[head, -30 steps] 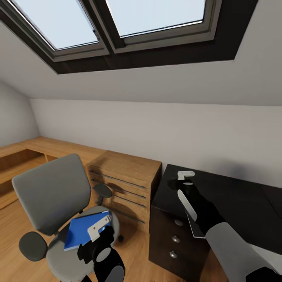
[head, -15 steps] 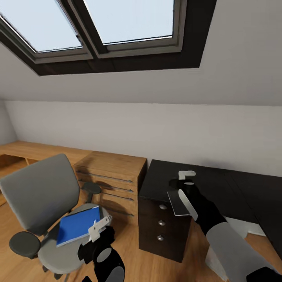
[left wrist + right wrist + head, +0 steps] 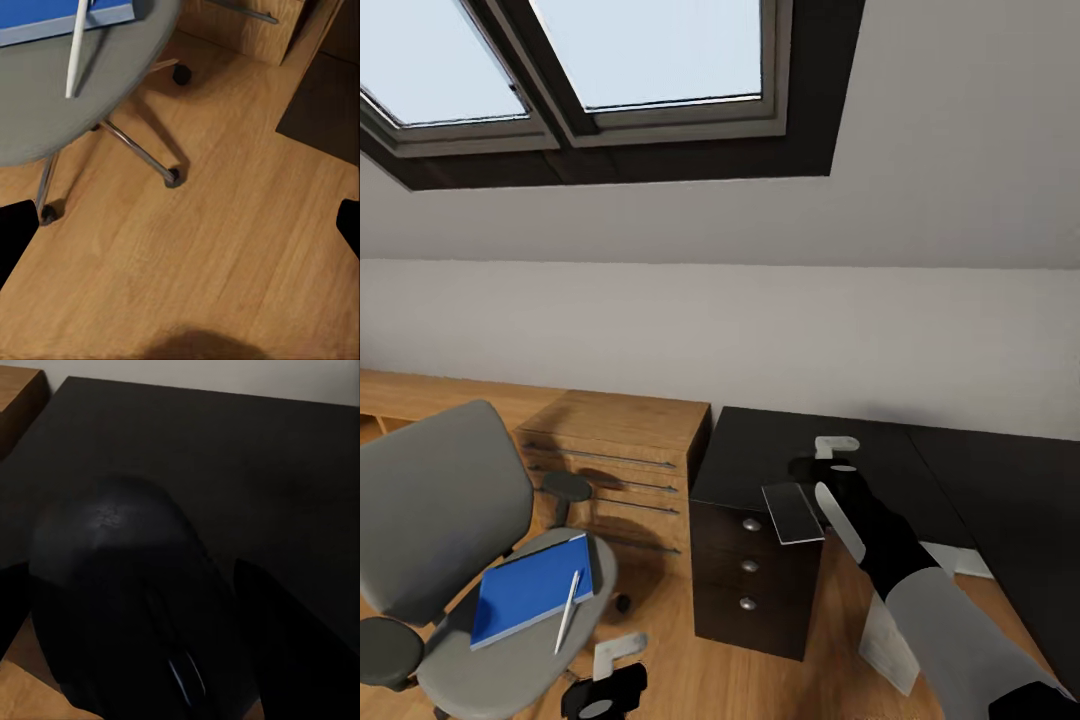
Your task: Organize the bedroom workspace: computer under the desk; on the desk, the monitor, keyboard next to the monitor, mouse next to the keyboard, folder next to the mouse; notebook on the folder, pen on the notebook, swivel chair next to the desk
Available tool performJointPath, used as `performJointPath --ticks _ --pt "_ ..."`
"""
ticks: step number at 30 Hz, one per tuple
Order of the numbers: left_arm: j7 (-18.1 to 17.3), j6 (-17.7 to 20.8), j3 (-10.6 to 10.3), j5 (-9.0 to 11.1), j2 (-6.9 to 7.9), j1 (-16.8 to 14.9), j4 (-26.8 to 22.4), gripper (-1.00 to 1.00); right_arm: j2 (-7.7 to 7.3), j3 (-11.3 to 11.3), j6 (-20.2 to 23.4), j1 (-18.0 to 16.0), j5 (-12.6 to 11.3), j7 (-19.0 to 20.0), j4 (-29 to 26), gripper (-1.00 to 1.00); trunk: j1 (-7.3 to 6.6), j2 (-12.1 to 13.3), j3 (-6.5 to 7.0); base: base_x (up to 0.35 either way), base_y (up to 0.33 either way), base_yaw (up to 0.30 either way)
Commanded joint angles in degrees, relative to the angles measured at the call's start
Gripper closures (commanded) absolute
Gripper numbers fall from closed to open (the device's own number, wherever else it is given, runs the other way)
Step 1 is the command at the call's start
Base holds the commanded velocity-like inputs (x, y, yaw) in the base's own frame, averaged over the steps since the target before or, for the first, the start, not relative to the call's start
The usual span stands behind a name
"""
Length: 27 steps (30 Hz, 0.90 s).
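Since 0.5 s ago the head camera has panned. Left tool [image 3: 610, 668] dropped low, fingers spread, empty. Pen [image 3: 568, 610] now visible on blue folder [image 3: 525, 592], on swivel chair [image 3: 435, 505]. Right tool [image 3: 830, 470] pinches mouse [image 3: 127, 607] over black surface [image 3: 760, 450]. A notebook [image 3: 792, 513] is beside the tool.

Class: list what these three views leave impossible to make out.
1. Head view: the desk runs off the right edge, so its far end is cut off.
2. Head view: the swivel chair is cropped at the left and bottom edges, and the seat hides most of its base.
3. Right wrist view: the mouse is dark against the black desk, and the frame edge cuts off one end.
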Motion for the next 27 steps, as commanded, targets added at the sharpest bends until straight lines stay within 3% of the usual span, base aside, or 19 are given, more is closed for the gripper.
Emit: performJointPath --ticks 1,11,16,22,27 --pt "0.1 0.2 0.0 0.2 0.05 -0.1 0.2 -1.0 -0.09 0.3 0.1 -0.1 -0.6 -0.7 -0.1 1.0 0.01 -0.1 -0.08 0.0 0.0 -0.004" --pt "-1.7 -0.2 0.3 0.4 -0.31 -0.1 2.3 -1.0 -0.25 0.1 -0.1 -0.1 -0.6 -1.1 0.0 1.0 0.01 -0.1 0.14 0.0 0.0 -0.127" --pt "-5.5 -5.3 0.3 0.2 -1.41 -0.1 5.9 -1.0 -0.24 0.1 -0.2 -0.1 -0.6 -1.1 0.0 1.0 0.01 -0.1 0.33 0.0 0.0 -0.232" --pt "-6.4 -7.9 0.3 0.1 -2.02 -0.1 7.5 -1.0 -0.13 -0.7 -2.4 0.0 -0.7 -1.8 0.5 1.0 0.01 -0.1 0.57 0.0 0.0 -0.235" --pt "-6.5 -8.2 0.3 0.0 -2.14 -0.1 7.8 -1.0 0.96 -1.8 -5.7 0.5 -0.7 -8.3 1.9 1.0 0.01 -0.1 0.77 0.0 0.0 -0.236"
